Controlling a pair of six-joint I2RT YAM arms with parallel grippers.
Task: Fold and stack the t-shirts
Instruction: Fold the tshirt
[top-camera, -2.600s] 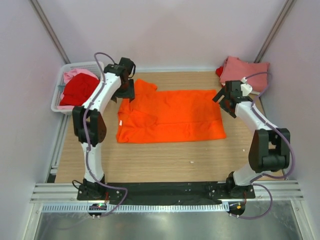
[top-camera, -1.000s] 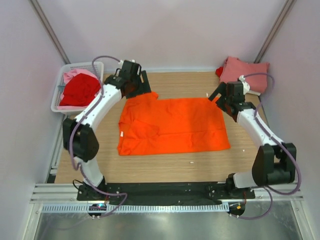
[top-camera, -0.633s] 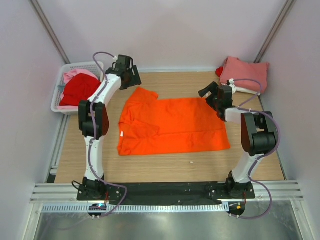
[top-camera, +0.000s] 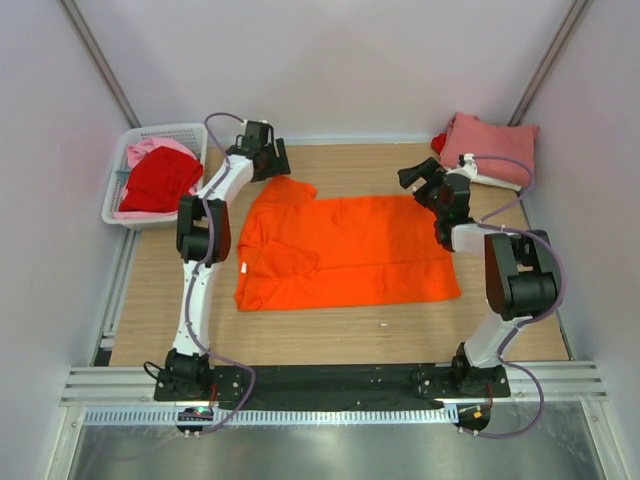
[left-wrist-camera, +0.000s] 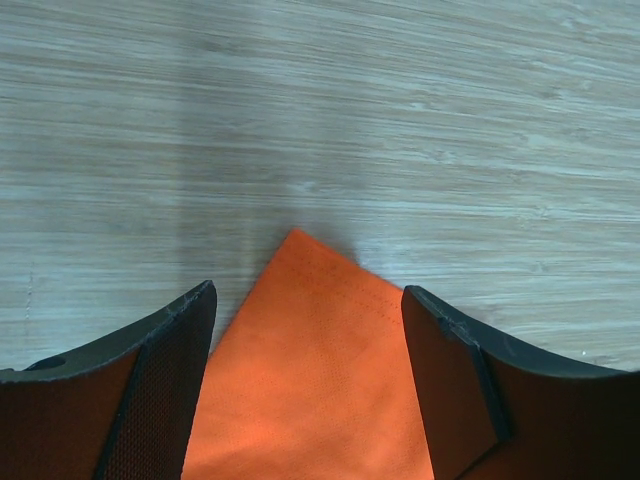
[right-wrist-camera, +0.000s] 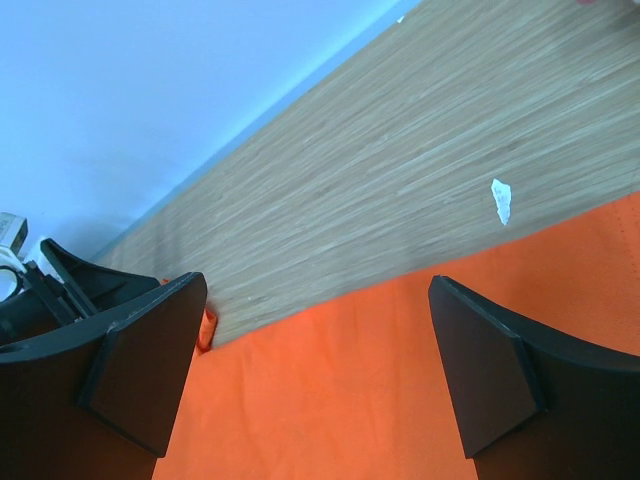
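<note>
A bright orange t-shirt (top-camera: 345, 248) lies spread flat in the middle of the wooden table. My left gripper (top-camera: 272, 163) is open above its far left sleeve corner; in the left wrist view that corner (left-wrist-camera: 320, 350) lies between my fingers, untouched. My right gripper (top-camera: 428, 185) is open over the shirt's far right corner; in the right wrist view the orange cloth (right-wrist-camera: 330, 400) lies under the open fingers. A folded salmon-pink shirt (top-camera: 490, 145) lies at the far right. Red (top-camera: 158, 182) and pale pink (top-camera: 150, 150) shirts fill the basket.
A white mesh basket (top-camera: 186, 131) stands at the far left edge. A small white scrap (right-wrist-camera: 501, 200) lies on the wood near the shirt's far edge. Another white speck (top-camera: 384, 324) lies near the front. Grey walls close in the back and both sides.
Both grippers have stayed open near the orange shirt's far corners. The shirt now lies flat, shifted slightly toward the front. The arms have drawn back over its far corners.
</note>
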